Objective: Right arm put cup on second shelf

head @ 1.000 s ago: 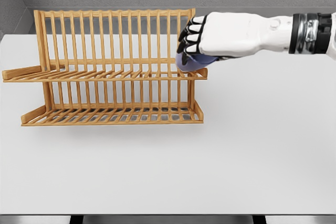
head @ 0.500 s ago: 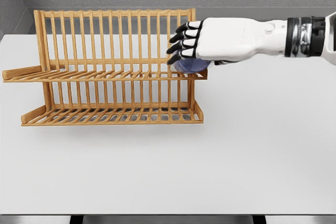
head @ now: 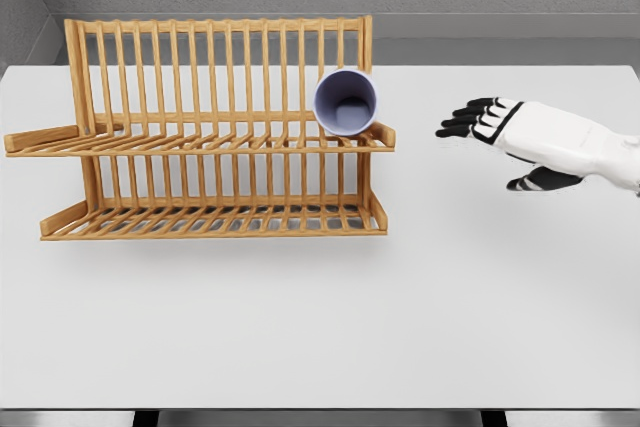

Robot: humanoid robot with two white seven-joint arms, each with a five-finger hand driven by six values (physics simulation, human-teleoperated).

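The cup (head: 346,102) stands upright at the right end of the upper shelf (head: 200,142) of the wooden rack (head: 215,127), with its open mouth turned toward the camera, so its long axis points up and down. It rests against the back bars near the right post. The right hand (head: 520,137) is well apart from it, to the right and a little lower, above the white table (head: 400,327). Its fingers are spread and hold nothing; the fingertips point left toward the cup. The left arm is not visible.
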